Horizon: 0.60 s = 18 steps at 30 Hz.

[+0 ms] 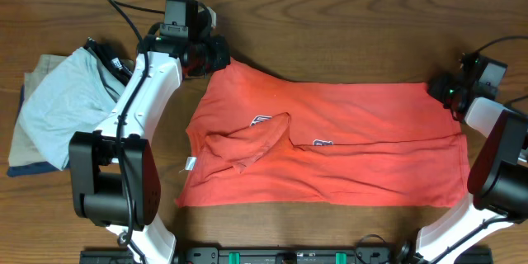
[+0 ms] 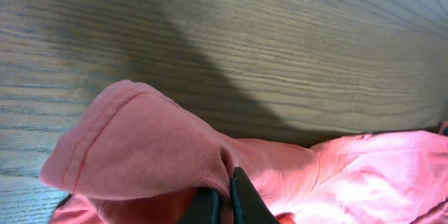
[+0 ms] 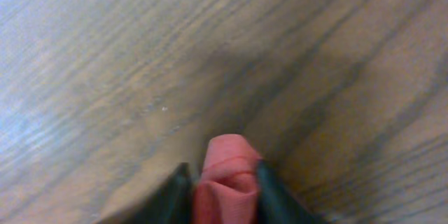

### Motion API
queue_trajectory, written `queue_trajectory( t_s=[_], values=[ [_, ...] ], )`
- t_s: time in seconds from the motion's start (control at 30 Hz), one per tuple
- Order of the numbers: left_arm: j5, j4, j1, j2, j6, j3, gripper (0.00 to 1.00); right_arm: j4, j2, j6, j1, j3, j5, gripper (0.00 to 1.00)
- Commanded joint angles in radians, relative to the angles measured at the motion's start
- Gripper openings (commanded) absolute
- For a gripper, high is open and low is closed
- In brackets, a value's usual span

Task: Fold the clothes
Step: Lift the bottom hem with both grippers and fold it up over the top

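- The coral-red short-sleeved cotton T-shirt [image 1: 346, 144] lies spread across the middle of the brown wooden table [image 1: 330, 16], with a crumpled flap [image 1: 256, 142] lying over its left half.
- The left gripper [image 2: 224, 199] is clamped on a hemmed fold at the shirt's far left corner. The right gripper [image 3: 225, 182] pinches a bunched edge at the far right corner.
- Risk: both holds look shallow, so an uneven pull could slip the fabric free.
- Risk: the crumpled flap could be trapped inside the fold and leave a lump.
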Motion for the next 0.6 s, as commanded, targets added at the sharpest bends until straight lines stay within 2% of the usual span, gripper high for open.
queue_trajectory(
  t_s=[0.0, 0.17, 0.3, 0.4, 0.57],
  values=[
    [-0.002, -0.007, 0.003, 0.004, 0.014, -0.008, 0.06, -0.023, 0.032, 0.002, 0.005, -0.012, 0.051, 0.01],
    [-0.01, -0.038, 0.008, -0.023, 0.091, -0.007, 0.06, -0.058, -0.036, 0.002, -0.016, -0.007, 0.079, 0.01],
    [-0.024, -0.054, 0.026, -0.098, 0.103, -0.007, 0.06, -0.138, -0.143, 0.003, -0.038, 0.008, 0.08, 0.01],
    [-0.024, -0.114, 0.029, -0.178, 0.103, -0.007, 0.06, -0.266, -0.24, 0.003, -0.046, 0.014, 0.08, 0.01],
    [-0.023, -0.338, 0.029, -0.289, 0.103, -0.007, 0.06, -0.598, -0.394, 0.003, -0.047, 0.014, 0.132, 0.01]
  ],
)
